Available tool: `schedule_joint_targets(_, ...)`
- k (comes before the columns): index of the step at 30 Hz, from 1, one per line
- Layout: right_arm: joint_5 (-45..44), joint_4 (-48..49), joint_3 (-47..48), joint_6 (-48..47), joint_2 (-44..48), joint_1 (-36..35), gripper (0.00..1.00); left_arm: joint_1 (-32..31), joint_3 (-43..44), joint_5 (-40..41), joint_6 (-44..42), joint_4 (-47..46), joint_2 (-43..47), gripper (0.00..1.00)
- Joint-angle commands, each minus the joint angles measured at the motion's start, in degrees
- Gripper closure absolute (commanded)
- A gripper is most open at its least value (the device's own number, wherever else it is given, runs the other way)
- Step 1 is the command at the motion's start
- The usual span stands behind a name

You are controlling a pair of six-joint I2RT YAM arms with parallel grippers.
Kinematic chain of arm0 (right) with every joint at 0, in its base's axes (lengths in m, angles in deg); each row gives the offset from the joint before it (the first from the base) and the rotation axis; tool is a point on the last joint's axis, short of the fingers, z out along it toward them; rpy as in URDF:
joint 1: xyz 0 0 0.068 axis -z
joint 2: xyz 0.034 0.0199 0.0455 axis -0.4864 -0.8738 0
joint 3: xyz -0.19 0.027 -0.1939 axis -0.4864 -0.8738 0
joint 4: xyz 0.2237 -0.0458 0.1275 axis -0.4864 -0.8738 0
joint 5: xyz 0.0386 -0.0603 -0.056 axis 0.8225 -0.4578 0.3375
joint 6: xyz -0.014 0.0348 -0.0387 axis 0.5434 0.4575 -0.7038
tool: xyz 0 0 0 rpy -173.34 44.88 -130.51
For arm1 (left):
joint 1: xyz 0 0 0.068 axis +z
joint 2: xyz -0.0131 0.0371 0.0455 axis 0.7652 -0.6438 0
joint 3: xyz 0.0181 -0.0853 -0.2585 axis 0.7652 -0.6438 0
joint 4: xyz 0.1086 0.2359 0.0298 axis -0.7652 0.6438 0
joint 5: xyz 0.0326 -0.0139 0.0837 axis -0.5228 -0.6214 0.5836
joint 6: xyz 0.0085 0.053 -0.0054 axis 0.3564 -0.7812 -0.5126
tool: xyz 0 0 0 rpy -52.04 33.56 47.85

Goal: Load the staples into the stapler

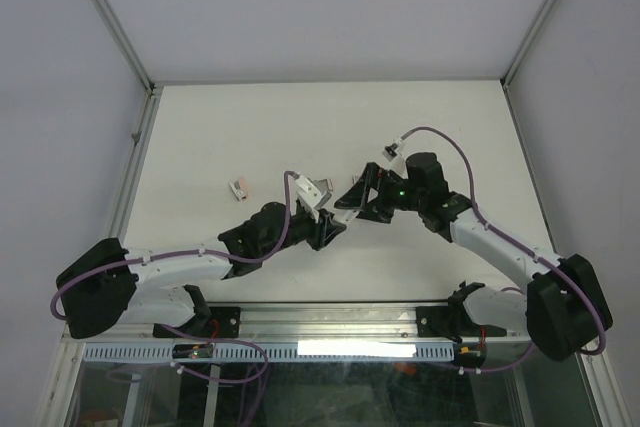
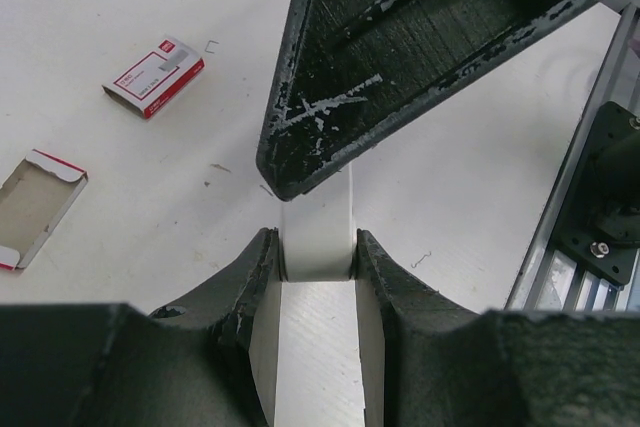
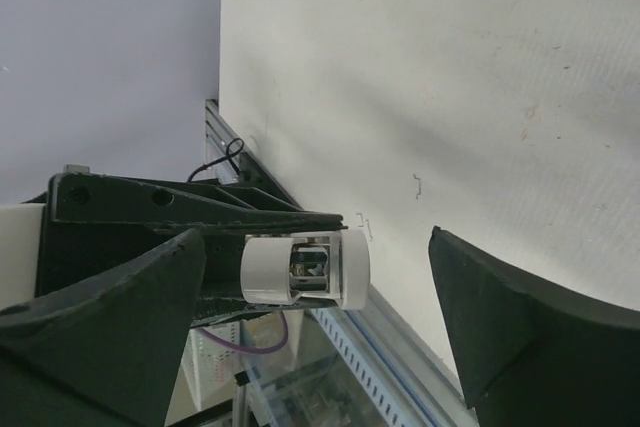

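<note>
The left end effector [image 2: 318, 252] is clenching the stapler [image 2: 318, 225] between its two black fingers near the middle of the surface [image 1: 300, 127]. The left wrist view is showing only a smooth white part of the stapler. In the right wrist view it is presenting a rounded white end with metal parts inside, lifted above the surface.

The right end effector [image 3: 315, 235] is standing released, with its fingers spread wide on either side of the stapler's end and nothing between them in contact. Seen from the left wrist, one of its scuffed fingers [image 2: 400, 47] is hanging just above the stapler's top edge. Whether it is touching cannot be told.

The red-and-white staple box sleeve [image 2: 155, 75] is lying flat on the surface, just behind the right end effector's fingers and near the middle. Its tray [image 2: 35, 205] is lying near it, open side up. A few stray wire staples [image 2: 212, 45] are lying scattered on the surface around them. The staple strip itself is not showing clearly in any view.
</note>
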Motion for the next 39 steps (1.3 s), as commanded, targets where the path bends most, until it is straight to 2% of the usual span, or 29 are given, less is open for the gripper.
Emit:
schedule_joint_targets(1, -4.0, -1.4, 3.3, -4.2, 3.4, 0.2, 0.0, -0.7, 1.9, -0.1, -0.2, -2.3, 2.3, 1.0)
schedule_joint_targets(4, -7.3, -5.3, 4.8, -7.2, 5.7, 2.0, 0.0, -0.7, 1.8, 2.2, 1.2, -0.6, 2.7, 1.0)
schedule_joint_targets(8, -13.9, -11.2, 6.3, -11.3, 8.9, 5.0, 0.0, 1.3, 3.7, 14.8, 6.0, 7.4, 1.4, 1.0)
schedule_joint_targets(10, -18.5, -14.3, 6.8, -13.5, 9.8, 5.7, 0.0, 6.8, 6.2, 16.7, 10.8, 14.4, -0.8, 1.0)
schedule_joint_targets(13, -24.4, -17.6, 7.4, -16.3, 10.2, 6.1, 0.0, 17.7, 9.5, 14.4, 17.7, 21.7, -4.5, 1.0)
schedule_joint_targets(16, -26.8, -18.3, 7.4, -18.0, 9.9, 6.3, 0.0, 25.5, 11.8, 16.7, 21.2, 23.7, -7.7, 1.0)
schedule_joint_targets(20, -26.1, -17.2, 6.6, -17.9, 9.6, 6.5, 0.0, 31.2, 16.1, 21.7, 22.1, 25.1, -15.6, 1.0)
schedule_joint_targets(26, -25.3, -15.7, 4.8, -17.5, 9.7, 6.6, 0.01, 32.7, 20.0, 22.0, 20.8, 26.3, -22.0, 1.0)
schedule_joint_targets(31, -25.1, -15.1, 3.8, -17.4, 9.1, 6.7, 0.01, 33.7, 20.0, 21.1, 21.0, 26.6, -23.5, 0.99)
schedule_joint_targets(33, -25.1, -14.7, 3.4, -17.4, 8.7, 6.7, 0.0, 33.8, 19.9, 20.5, 20.7, 26.5, -23.6, 0.76)
schedule_joint_targets(37, -25.1, -13.0, 2.8, -18.1, 7.6, 6.8, 0.01, 33.8, 19.7, 18.4, 19.7, 25.5, -22.7, 0.2)
schedule_joint_targets(38, -25.3, -12.2, 2.6, -18.6, 7.2, 6.8, 0.0, 33.8, 19.7, 17.2, 19.0, 25.0, -22.3, 0.09)
schedule_joint_targets(39, -25.5, -11.4, 2.4, -19.2, 6.8, 6.7, 0.0, 33.8, 19.7, 16.0, 18.1, 24.6, -21.8, 0.03)
